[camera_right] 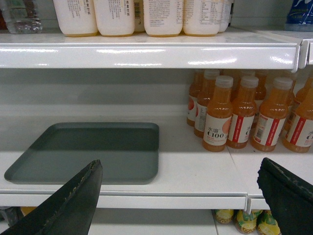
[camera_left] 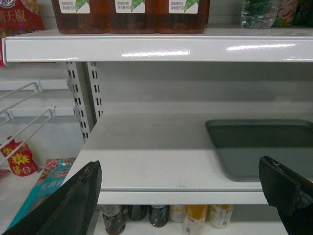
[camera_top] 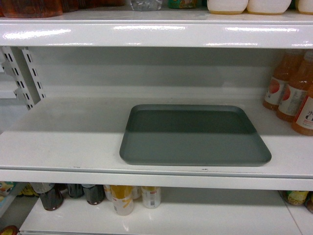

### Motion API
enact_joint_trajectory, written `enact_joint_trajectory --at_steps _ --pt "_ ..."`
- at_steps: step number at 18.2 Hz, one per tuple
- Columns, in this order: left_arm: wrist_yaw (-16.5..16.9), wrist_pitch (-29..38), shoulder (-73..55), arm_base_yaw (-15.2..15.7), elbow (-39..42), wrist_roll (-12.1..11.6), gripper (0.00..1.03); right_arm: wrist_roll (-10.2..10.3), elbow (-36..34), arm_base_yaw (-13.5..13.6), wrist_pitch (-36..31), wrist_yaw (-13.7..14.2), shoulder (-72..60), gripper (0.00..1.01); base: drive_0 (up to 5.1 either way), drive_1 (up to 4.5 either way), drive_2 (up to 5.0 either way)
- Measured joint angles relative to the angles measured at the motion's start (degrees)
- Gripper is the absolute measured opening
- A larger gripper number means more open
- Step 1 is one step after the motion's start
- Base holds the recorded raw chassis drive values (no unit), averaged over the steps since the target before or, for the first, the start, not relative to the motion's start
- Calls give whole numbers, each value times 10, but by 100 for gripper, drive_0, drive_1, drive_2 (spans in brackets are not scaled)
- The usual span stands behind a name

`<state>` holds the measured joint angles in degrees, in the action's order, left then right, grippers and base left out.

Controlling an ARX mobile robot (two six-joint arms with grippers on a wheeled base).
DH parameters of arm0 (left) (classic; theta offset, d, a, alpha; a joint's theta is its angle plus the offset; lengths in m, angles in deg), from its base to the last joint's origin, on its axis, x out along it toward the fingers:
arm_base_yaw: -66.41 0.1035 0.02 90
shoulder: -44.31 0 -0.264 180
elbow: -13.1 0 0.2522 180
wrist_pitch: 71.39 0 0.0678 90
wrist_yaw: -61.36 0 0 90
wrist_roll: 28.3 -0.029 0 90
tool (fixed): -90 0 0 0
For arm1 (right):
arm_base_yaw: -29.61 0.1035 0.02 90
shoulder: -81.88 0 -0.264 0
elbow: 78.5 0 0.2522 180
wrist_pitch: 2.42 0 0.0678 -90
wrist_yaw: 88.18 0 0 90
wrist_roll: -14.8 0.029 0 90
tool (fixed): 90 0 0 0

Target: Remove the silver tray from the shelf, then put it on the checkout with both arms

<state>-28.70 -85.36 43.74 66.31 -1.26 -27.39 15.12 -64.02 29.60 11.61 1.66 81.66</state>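
Tray waiting on the shelf

The silver tray point(camera_top: 194, 134) lay flat on the shelf point(camera_top: 63, 142). The left gripper point(camera_left: 181, 196) and right gripper point(camera_right: 181, 196) were both wide open, holding nothing. A careless reach might bump the juice bottles point(camera_right: 234, 120) over.

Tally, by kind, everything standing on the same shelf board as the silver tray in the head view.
Silver tray: 1
Orange drink bottles, at the right edge of the view: 3 showing
Total: 4
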Motion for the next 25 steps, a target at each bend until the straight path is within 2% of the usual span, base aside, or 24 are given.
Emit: enact_joint_trajectory --at_steps 22,23,24,25 --pt "0 0 0 0 0 0 98 0 0 0 0 0 0 98 0 0 0" --pt "-29 -44 -11 -10 -11 8 98 -2 3 -2 19 -6 -4 98 0 0 0" --pt "-113 -120 -82 -56 -52 43 98 -11 33 -4 96 -38 -48 98 0 0 0" --pt "-149 -125 -164 -80 -81 68 98 -13 52 -2 115 -55 -111 98 0 0 0"
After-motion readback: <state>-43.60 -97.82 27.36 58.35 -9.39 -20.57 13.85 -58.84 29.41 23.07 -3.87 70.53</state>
